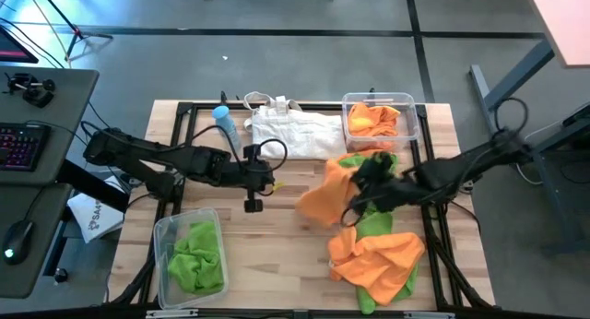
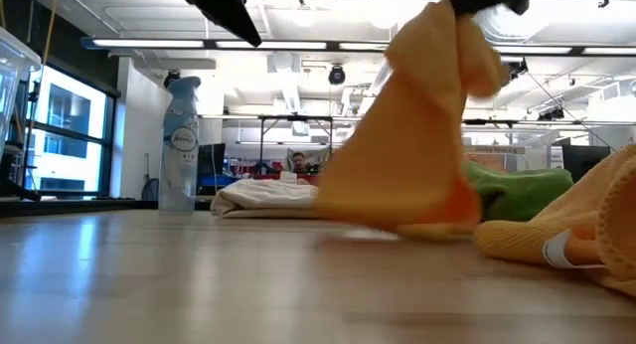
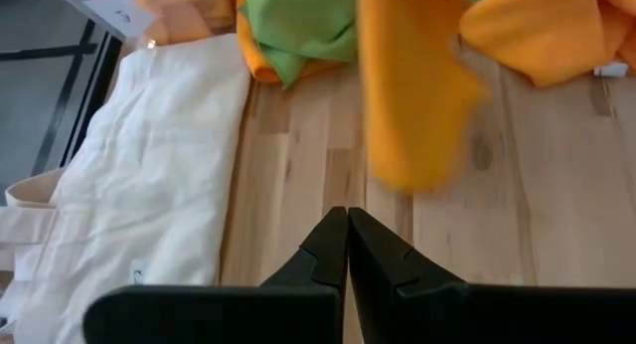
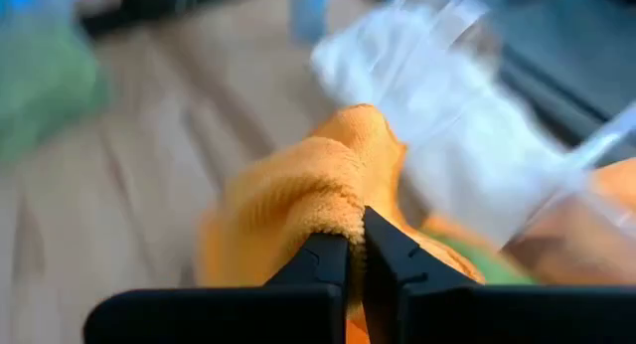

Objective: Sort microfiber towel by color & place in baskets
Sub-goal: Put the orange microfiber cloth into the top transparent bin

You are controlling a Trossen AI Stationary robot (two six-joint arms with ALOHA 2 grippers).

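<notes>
My right gripper [image 1: 358,192] is shut on an orange towel [image 1: 323,195] above the table's middle right. The towel also shows in the low view [image 2: 417,135], hanging from the gripper. More orange towels [image 1: 378,259] and green towels [image 1: 373,225] lie in a pile on the table's right side. A clear basket [image 1: 417,125] at the far right holds orange towels. A second clear basket [image 1: 166,234] at the near left holds green towels. My left gripper [image 1: 267,181] is shut and empty over the table's middle, and it also shows in its own wrist view [image 3: 346,235]. My right gripper pinches a bunched fold at the top of the orange towel [image 4: 343,210] between its two fingers. The towel hangs below the gripper in a slack cone. Its lower end [image 2: 417,223] reaches the table top.
A white fabric bag [image 1: 295,132] lies at the far middle. A spray bottle with a blue cap [image 1: 226,125] lies beside it. Bare wood shows in the table's middle and near middle. A desk with a keyboard stands off the table's left.
</notes>
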